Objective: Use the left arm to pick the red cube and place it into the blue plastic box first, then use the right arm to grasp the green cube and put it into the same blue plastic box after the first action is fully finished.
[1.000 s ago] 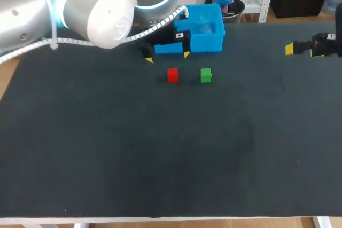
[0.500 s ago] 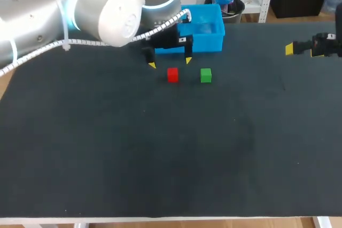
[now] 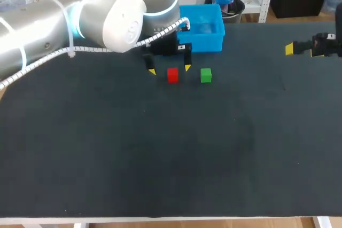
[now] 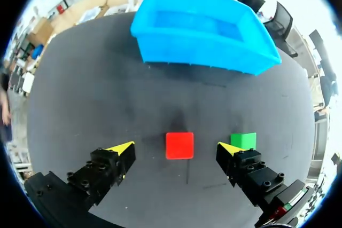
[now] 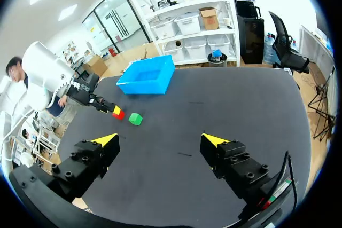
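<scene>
You have one red cube (image 4: 179, 145) and one green cube (image 4: 243, 140), both small and plain-faced, lying side by side but apart near the middle of the black table's (image 3: 160, 158) far edge. One blue plastic box (image 4: 203, 36) stands just behind them at that edge. Your left gripper (image 3: 169, 70) is spread wide, the red cube between its fingertips and touching neither. Your right gripper (image 5: 158, 140), wide open and holding nothing, is near the right edge.
</scene>
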`<state>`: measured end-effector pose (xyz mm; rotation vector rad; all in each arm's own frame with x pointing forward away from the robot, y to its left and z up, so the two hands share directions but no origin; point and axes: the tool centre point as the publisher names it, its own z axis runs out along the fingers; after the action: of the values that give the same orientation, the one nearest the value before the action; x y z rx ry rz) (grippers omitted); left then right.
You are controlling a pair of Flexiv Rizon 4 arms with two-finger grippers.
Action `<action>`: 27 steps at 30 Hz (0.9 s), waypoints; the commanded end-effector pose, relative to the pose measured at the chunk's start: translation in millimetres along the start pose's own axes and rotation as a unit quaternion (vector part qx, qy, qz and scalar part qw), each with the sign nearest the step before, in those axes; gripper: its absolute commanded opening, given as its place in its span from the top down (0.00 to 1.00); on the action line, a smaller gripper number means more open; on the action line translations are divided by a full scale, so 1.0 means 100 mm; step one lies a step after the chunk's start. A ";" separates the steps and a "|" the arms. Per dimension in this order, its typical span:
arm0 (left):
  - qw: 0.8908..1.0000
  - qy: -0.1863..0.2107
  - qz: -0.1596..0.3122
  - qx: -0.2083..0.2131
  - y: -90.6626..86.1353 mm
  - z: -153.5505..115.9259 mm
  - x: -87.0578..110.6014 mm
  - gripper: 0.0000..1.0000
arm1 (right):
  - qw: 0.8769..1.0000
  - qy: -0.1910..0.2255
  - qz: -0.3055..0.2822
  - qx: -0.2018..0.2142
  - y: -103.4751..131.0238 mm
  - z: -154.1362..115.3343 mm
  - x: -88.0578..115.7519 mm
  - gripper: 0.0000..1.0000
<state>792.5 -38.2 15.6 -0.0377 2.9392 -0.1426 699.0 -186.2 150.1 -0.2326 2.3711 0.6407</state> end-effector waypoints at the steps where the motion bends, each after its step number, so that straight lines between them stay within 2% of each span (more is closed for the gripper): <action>1: 1.000 0.009 0.002 -0.003 -0.04 0.10 -0.04 0.00 | 1.000 0.000 0.000 0.001 0.00 0.01 0.00 0.00; 27: 1.000 0.015 0.010 -0.013 -0.02 0.26 -0.02 0.00 | 1.000 0.000 0.000 0.001 0.00 0.01 0.00 0.00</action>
<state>795.9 -40.7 -7.4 -0.0218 2.9626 -0.0972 699.0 -186.2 150.1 -0.2326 2.3711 0.6407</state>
